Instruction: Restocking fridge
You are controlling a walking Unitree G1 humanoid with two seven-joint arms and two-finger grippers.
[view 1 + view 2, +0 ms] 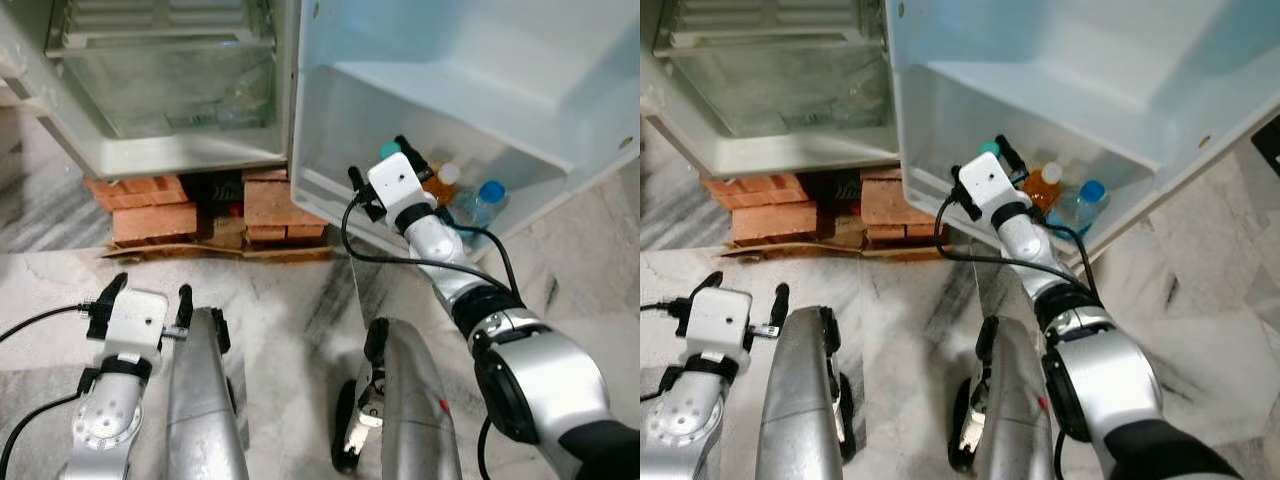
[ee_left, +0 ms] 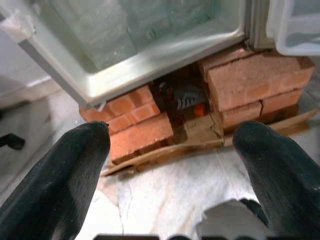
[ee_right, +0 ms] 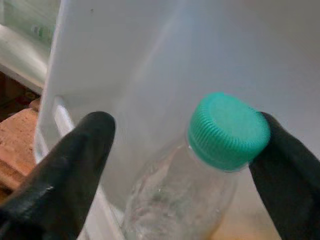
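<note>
At centre-right of the frame, the right tool (image 1: 403, 163) stands open astride the upright green-capped bottle (image 3: 200, 170) in the door shelf (image 1: 330, 190), one finger touching its cap.

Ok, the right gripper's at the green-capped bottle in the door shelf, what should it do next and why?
Probably draw the right gripper straight back from the bottle. The bottle stands in the door shelf beside two others, and the fingers are spread, one away from the cap, so it looks released.
</note>
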